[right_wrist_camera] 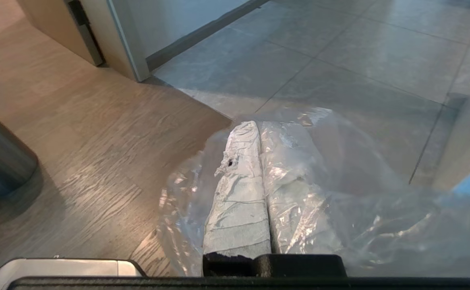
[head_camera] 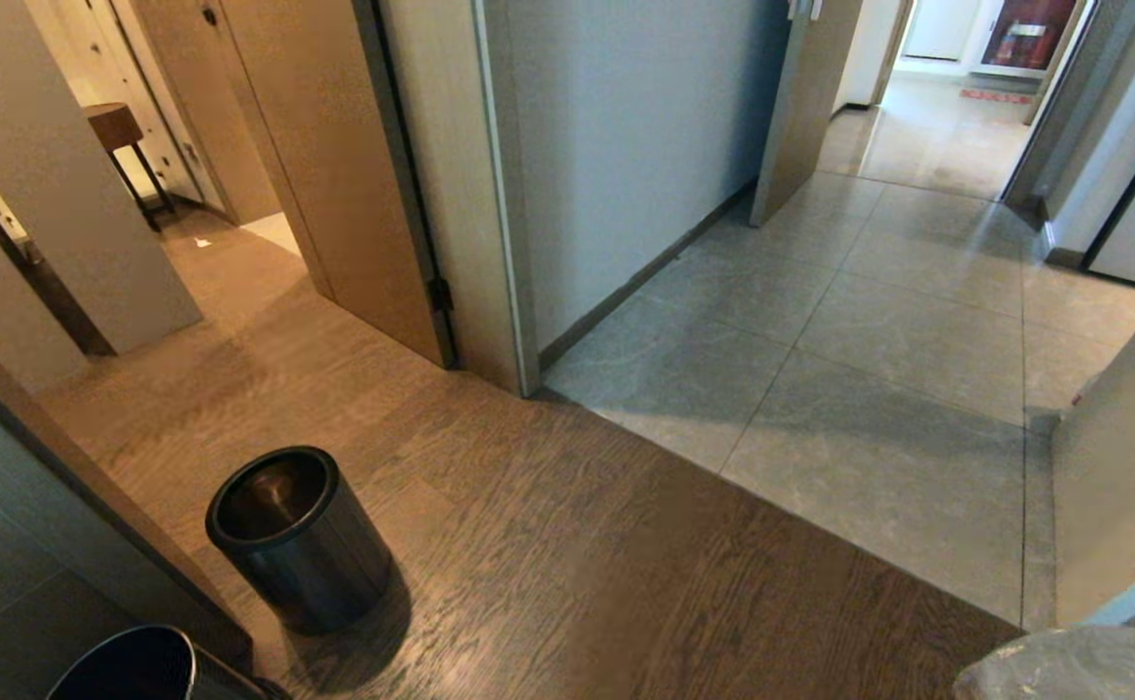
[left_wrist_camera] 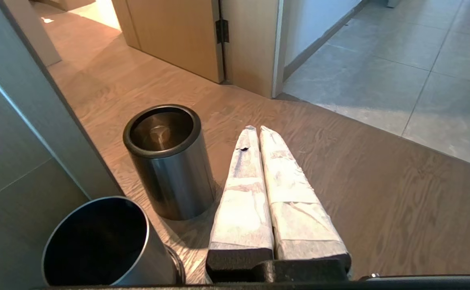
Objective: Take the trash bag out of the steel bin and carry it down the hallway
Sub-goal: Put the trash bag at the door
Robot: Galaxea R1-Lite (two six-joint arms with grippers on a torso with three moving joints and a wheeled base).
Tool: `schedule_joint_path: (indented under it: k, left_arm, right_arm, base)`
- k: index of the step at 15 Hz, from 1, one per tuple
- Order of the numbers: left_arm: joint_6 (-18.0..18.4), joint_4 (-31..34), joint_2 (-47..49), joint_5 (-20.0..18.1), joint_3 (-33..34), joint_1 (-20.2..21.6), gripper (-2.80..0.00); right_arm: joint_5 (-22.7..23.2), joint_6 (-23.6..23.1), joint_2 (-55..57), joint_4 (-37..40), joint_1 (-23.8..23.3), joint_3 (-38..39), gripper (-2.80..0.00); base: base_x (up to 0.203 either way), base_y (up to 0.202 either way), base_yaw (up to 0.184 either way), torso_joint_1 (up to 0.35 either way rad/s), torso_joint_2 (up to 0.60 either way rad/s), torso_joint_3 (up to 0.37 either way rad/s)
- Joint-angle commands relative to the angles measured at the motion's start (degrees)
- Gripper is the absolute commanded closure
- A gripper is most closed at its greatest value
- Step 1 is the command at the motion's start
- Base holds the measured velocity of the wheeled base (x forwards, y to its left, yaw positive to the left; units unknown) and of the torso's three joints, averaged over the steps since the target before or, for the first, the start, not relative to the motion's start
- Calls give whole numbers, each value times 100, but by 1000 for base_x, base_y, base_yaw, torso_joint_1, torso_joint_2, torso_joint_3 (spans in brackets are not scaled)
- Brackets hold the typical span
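Two bins showed in the head view. We saw the steel bin (head_camera: 300, 538) standing on the wood floor near the wall, and it had no bag in it. A second bin (head_camera: 139, 666) peeked in at the bottom edge, just beside it. Down in the right corner we saw a bit of the trash bag (head_camera: 1078, 663). The hallway (head_camera: 878, 321) with its grey tiles lay ahead, past the door frames.

Next we looked from the left wrist. Our left gripper (left_wrist_camera: 257, 131) had its two wrapped fingers pressed together with nothing between them. It hung over the floor, just beside the steel bin (left_wrist_camera: 166, 161). The other bin (left_wrist_camera: 98, 241) sat close by too.

Then we looked from the right wrist. Our right gripper (right_wrist_camera: 255, 127) was closed as well, and the trash bag (right_wrist_camera: 371, 209) lay draped over and around its fingers. We could not see the exact spot where the plastic was pinched.

We thought the bag was thin, soft and light. It would crinkle and slide easily, so a tight pinch on bunched-up plastic near the top seemed best. A loose pinch could let it slip, and we guessed a sharp pull or a snag might tear it.
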Motion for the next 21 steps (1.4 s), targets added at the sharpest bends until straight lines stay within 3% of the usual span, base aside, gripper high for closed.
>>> schedule_joint_path:
  k: [1, 21]
  left_arm:
    - [-2, -3, 0, 3, 67, 0, 0]
    - [-2, -3, 0, 3, 62, 0, 0]
  right_arm:
    - [-2, 17, 7, -2, 2, 0, 0]
    - [-11, 8, 7, 7, 2, 0, 0]
  base:
    - [0, 0, 0, 0, 0, 0]
    - [0, 0, 0, 0, 0, 0]
